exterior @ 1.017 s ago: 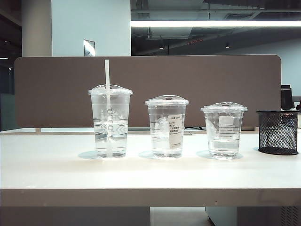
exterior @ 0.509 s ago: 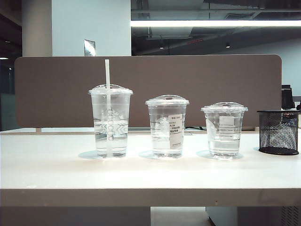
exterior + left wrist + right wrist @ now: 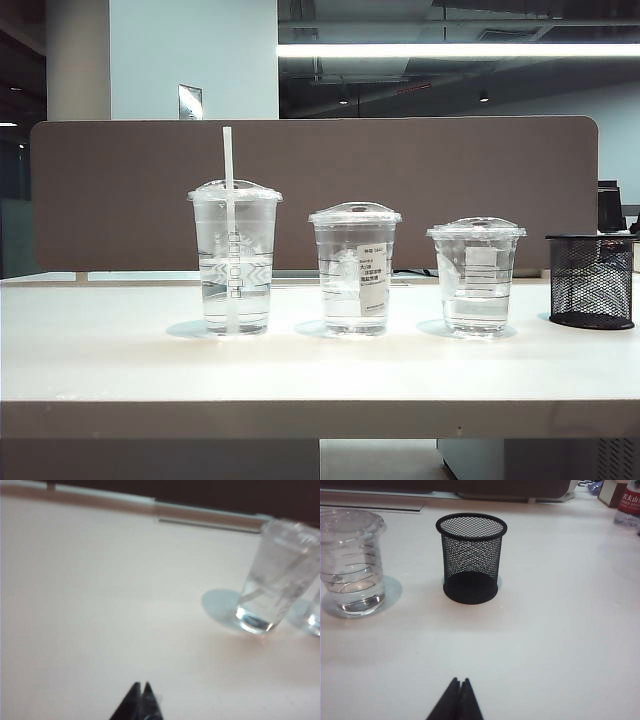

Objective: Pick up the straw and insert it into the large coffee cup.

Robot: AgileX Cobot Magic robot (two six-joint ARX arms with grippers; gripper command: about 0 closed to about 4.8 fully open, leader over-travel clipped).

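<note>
Straw already standing in the tall cup, both grippers empty and closed.

Exterior view: the straw (image 3: 228, 160) stands upright through the domed lid of the large coffee cup (image 3: 235, 262), leftmost in a row with a mid-height cup (image 3: 355, 268), a short cup (image 3: 476, 276) and a black mesh holder (image 3: 591, 281); no arm shows, so the job looks done. Left wrist view: the left gripper (image 3: 140, 689), fingertips pressed together and holding nothing, hovers over the bare table (image 3: 90, 605), well apart from the tall cup. Right wrist view: the right gripper (image 3: 460, 684), likewise closed and empty, hangs near the mesh holder, clear of the cups.
</note>
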